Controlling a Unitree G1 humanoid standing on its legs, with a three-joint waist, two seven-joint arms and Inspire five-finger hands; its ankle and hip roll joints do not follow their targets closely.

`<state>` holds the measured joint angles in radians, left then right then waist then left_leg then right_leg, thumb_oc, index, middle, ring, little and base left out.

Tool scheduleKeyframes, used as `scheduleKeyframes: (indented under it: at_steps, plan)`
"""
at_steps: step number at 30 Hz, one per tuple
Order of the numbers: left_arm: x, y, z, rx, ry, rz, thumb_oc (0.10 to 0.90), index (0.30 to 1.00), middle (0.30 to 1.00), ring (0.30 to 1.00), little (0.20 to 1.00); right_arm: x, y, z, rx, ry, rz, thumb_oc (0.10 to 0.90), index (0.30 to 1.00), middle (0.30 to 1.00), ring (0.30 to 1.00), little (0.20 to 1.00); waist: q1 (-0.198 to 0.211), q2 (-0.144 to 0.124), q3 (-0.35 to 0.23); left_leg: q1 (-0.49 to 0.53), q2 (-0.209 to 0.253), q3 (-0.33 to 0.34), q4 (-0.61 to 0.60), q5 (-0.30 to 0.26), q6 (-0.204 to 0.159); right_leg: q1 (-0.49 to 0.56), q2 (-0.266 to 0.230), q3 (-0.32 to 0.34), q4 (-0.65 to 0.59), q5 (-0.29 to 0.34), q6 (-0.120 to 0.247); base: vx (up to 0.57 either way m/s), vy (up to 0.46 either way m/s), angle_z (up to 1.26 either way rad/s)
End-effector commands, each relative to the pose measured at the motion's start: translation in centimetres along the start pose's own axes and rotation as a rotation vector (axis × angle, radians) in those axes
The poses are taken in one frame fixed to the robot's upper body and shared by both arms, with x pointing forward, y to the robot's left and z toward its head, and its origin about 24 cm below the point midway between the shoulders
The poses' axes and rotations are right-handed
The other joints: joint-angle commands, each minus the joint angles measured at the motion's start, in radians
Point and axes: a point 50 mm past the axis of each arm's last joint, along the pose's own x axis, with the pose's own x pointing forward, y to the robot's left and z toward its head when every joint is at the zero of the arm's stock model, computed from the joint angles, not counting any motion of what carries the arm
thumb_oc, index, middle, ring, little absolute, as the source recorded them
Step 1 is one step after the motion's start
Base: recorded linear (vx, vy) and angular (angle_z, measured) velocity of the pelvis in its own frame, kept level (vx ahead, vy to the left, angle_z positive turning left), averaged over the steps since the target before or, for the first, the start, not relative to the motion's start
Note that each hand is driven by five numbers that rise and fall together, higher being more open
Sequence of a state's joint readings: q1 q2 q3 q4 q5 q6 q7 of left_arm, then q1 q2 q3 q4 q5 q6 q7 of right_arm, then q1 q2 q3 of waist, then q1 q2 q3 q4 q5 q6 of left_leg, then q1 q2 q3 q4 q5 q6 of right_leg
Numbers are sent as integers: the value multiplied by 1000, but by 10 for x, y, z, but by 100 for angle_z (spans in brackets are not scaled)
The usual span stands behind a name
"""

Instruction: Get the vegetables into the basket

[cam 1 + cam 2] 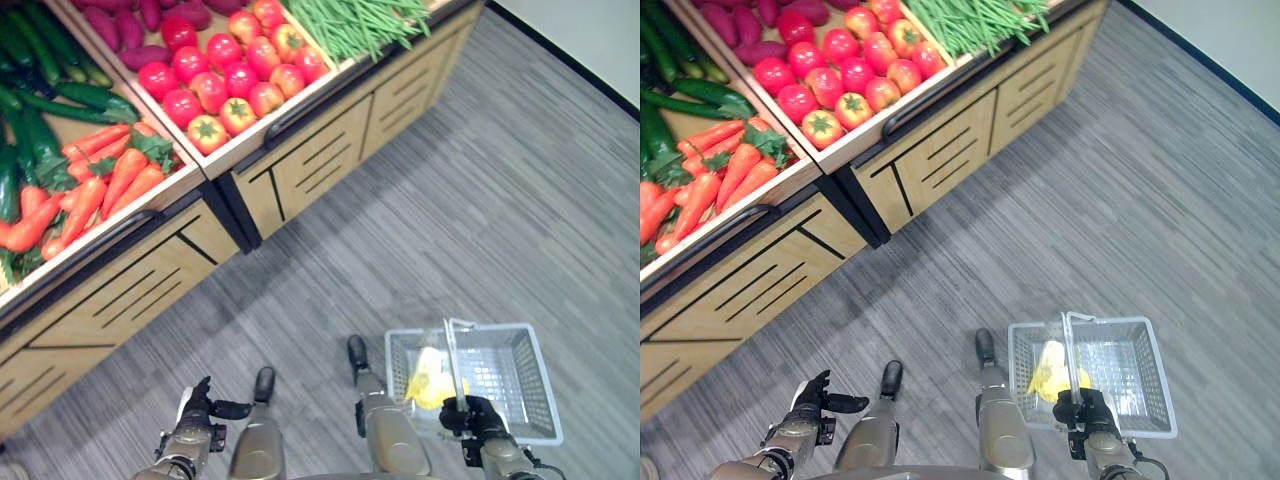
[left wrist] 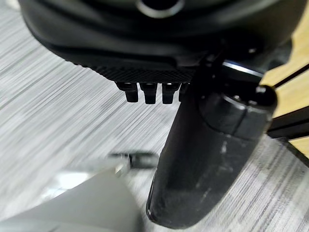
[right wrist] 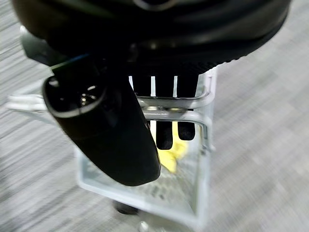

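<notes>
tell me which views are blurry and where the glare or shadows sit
Left wrist view: floor streaked with blur, left robot hand near and soft. Right wrist view: basket and floor blurred past the right robot hand. Eye views: even light, soft sheen on tomatoes, no hard shadows.

Basket (image 1: 520,385) pale plastic mesh; stand (image 1: 330,150) matt wood; floor (image 1: 480,220) streaked grey.

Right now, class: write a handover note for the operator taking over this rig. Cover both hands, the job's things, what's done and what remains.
Right hand: curled round the handle of the grey plastic shopping basket, carried low over the floor.
Left hand: open, holding nothing.
Inside the basket: one yellow item; I can't tell what it is.
On the wooden stand: orange carrots, red tomatoes, green cucumbers, green beans.
Left to do: pick those vegetables into the basket.
</notes>
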<state>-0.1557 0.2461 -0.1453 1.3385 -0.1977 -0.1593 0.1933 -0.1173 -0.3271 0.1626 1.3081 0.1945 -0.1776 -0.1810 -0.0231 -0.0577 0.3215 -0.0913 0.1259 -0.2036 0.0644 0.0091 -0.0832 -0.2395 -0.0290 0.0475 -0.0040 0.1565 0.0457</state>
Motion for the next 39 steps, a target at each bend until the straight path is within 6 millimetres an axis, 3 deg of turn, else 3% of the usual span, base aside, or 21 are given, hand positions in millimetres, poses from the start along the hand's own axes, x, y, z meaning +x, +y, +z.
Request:
scheduleKeyframes:
  at_steps: [1, 3, 6, 9, 11, 28, 29, 30, 39]
  plan:
    - [-3, 6, -12, -48, 22, 24, 900, 1000, 1000, 1000, 1000, -1, -24, -5, -23, -39, -54, 400, 300, 300, 300, 300, -17, -27, -49, 64, -35, 25, -60, -48, 5, -71, -94, 63, 58, 1, 131, 140, -450, 108]
    - [-4, 1, -17, -75, 37, 19, 900, 1000, 1000, 1000, 1000, 0, -28, 1, -37, -65, -55, 400, 300, 300, 300, 300, -9, -7, -60, 40, 3, 30, -58, -2, -27, -34, -84, 10, 29, -13, 108, 48, -379, 64]
    - [-5, -5, -18, -21, 34, -8, 900, 1000, 1000, 1000, 1000, 0, -32, 3, -28, -77, -63, 400, 300, 300, 300, 300, -20, 10, -67, 24, 35, 127, -66, 43, -32, -4, -94, -37, 18, -34, 94, -9, -205, 46]
    - [-6, -9, -20, 3, 42, -25, 900, 1000, 1000, 1000, 1000, -1, -34, -4, 0, -54, -68, 400, 300, 300, 300, 300, -46, 31, -80, 15, 60, 327, -79, 70, -41, 21, -104, -88, 5, -45, 88, -42, -98, 59]
    - [-8, -12, -23, 43, 53, -46, 900, 1000, 1000, 1000, 1000, -3, -32, -12, 13, -26, -63, 400, 300, 300, 300, 300, -59, 48, -94, 20, 67, 401, -113, 99, -49, 34, -101, -116, -4, -47, 88, -38, -38, 63]
    - [-11, -5, -40, 109, 103, -63, 900, 1000, 1000, 1000, 1000, -6, -20, -25, -23, 20, 5, 400, 300, 300, 300, 300, -52, 41, -116, 44, 47, 390, -152, 83, -43, 55, -128, -120, -30, -9, 114, -3, 44, 8]
    - [-11, -5, -41, 102, 105, -60, 900, 1000, 1000, 1000, 1000, -7, -18, -26, -31, 22, 12, 400, 300, 300, 300, 300, -52, 37, -119, 48, 46, 389, -152, 80, -43, 59, -129, -119, -32, -8, 115, 0, 0, 0]
    - [-16, 11, -62, 89, 175, -74, 900, 1000, 1000, 1000, 1000, -14, -2, -44, 115, 82, 89, 400, 300, 300, 300, 300, -1, -10, -203, 57, 27, 310, -152, 49, -28, 202, -130, -98, -83, -59, 119, 0, 0, 0]
    - [-14, 11, -59, 120, 162, -75, 900, 1000, 1000, 1000, 1000, -13, -2, -39, 126, 64, 93, 400, 300, 300, 300, 300, -2, -14, -192, 67, 26, 310, -152, 42, -26, 204, -134, -87, -78, -57, 117, 7, -2, 3]
